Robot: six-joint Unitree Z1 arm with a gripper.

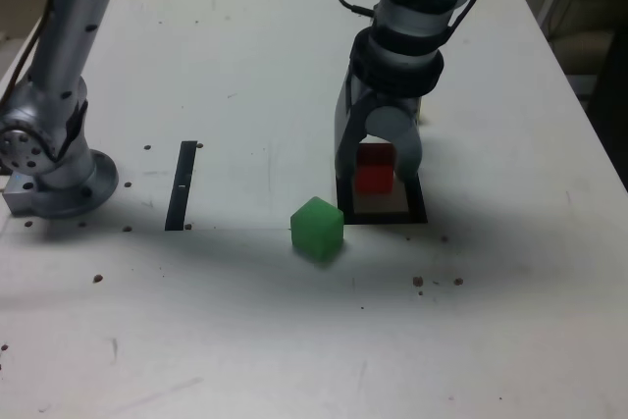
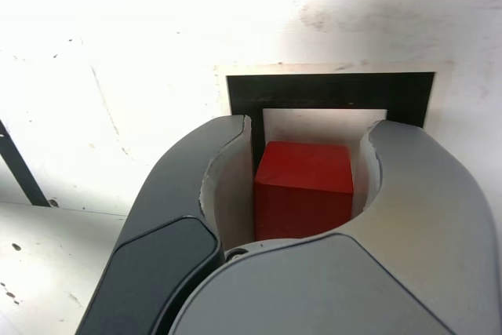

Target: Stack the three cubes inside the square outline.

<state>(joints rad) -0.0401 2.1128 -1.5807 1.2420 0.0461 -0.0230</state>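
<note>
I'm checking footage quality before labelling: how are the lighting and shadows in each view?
Exterior view: dim and uneven, a broad soft shadow crossing the table below the green cube, the cube's edges slightly soft. Wrist view: the white surface nearly washed out, the red cube darker on its near face.

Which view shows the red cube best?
The wrist view: the red cube appears large, its top and a side visible between the jaws. The exterior view shows it small, partly covered by the gripper.
</note>
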